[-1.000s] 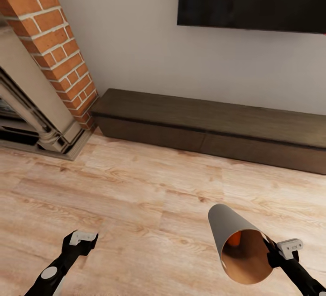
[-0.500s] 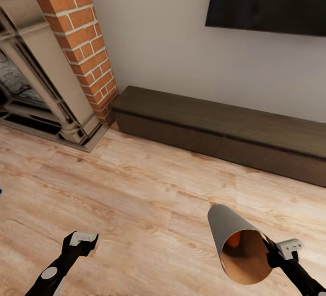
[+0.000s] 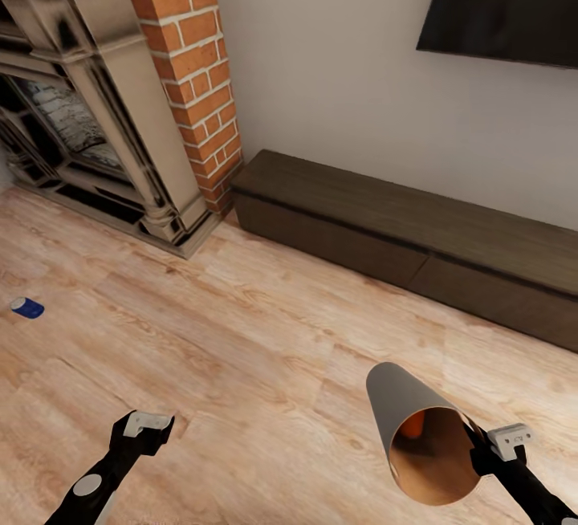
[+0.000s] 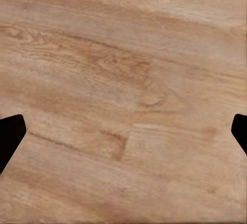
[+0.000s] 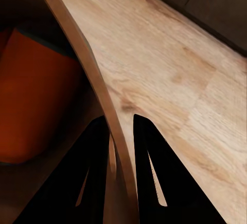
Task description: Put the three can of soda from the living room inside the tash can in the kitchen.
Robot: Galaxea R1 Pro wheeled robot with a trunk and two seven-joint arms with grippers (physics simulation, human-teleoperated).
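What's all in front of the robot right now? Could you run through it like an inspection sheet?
Surface: light wood floor.
Job's things: grey bin held tilted, orange can inside; blue can standing on the floor near the fireplace.
Clutter: nothing seen.
Pincers: right pincer clamped on the bin's rim; left pincer open and empty.
Cables: nothing seen.
Surroundings: brick fireplace, long dark low cabinet, wall TV.

Light wood floor is filling the left wrist view, its grain and plank seams running slantwise, with a darker knot patch near the middle. The two dark fingertips of the left gripper are poking in at opposite edges, standing wide apart with nothing between them.
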